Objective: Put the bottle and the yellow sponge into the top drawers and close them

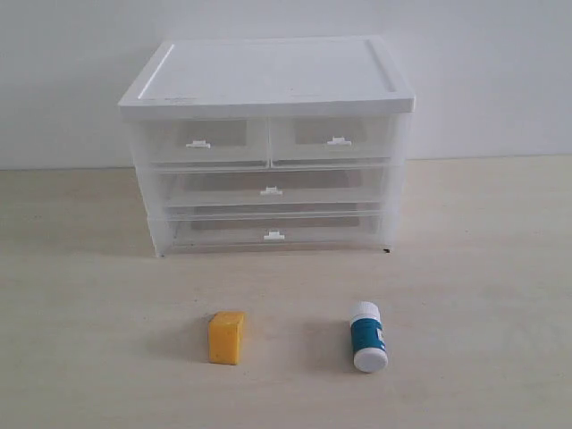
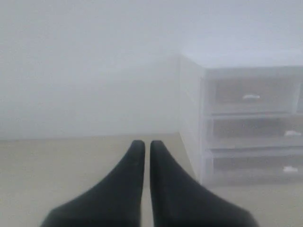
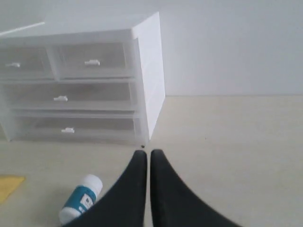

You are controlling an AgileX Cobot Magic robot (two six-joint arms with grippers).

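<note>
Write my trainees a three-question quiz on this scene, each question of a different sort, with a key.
1. True or false: both top drawers are shut.
2. The bottle is: A) standing upright; B) lying on its side; C) inside a drawer.
3. Fill in: in the exterior view, the sponge lies to the ___ of the bottle.

Key: 1 true; 2 B; 3 left.
</note>
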